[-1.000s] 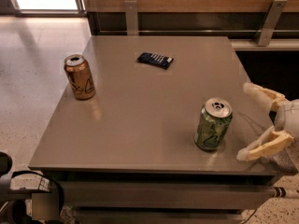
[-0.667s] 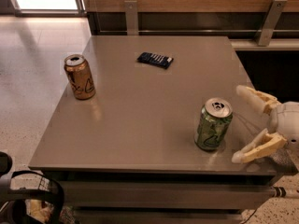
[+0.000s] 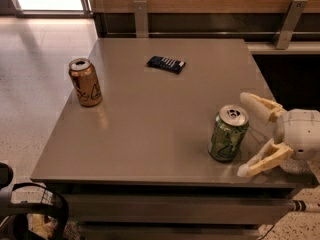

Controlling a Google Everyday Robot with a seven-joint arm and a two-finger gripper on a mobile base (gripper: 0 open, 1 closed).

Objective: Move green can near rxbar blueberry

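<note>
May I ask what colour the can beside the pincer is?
Light green aluminium can, dark-and-white swirls; camera view. Pincer open beside it.

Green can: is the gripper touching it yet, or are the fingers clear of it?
Apart. In the camera view the open gripper sits at the right side of the green can, and the table surface shows between each fingertip and the can.

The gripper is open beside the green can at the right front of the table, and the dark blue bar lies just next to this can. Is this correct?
Not quite. The camera view shows the dark blue bar lying apart from the green can, toward the back of the table. The rest holds: the gripper is open beside the can at the right front.
</note>
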